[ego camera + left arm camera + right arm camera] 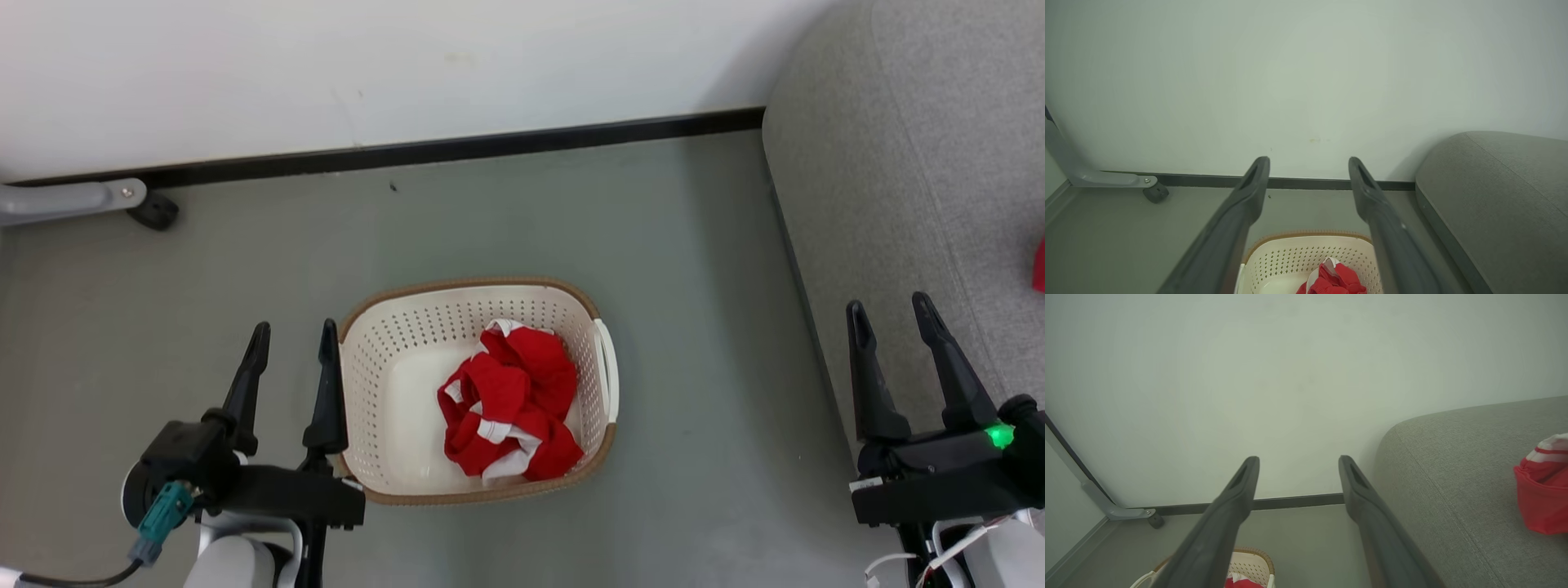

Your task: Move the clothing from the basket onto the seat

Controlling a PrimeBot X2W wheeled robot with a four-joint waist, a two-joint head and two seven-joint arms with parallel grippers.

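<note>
A crumpled red garment with white trim (510, 404) lies in the cream basket (392, 376) on the floor, also seen as red cloth (1337, 281) low in the left wrist view. A second red garment (1541, 490) rests on the grey seat (898, 196), with its edge (1038, 265) showing at the head view's right border. My left gripper (294, 343) stands open just left of the basket's rim, empty. My right gripper (890, 314) is open over the seat's front edge, empty.
A white wall with a black skirting strip (457, 151) runs behind the basket. A grey metal leg with a castor (151, 211) sits at the far left. Bare grey floor (694, 327) lies between basket and seat.
</note>
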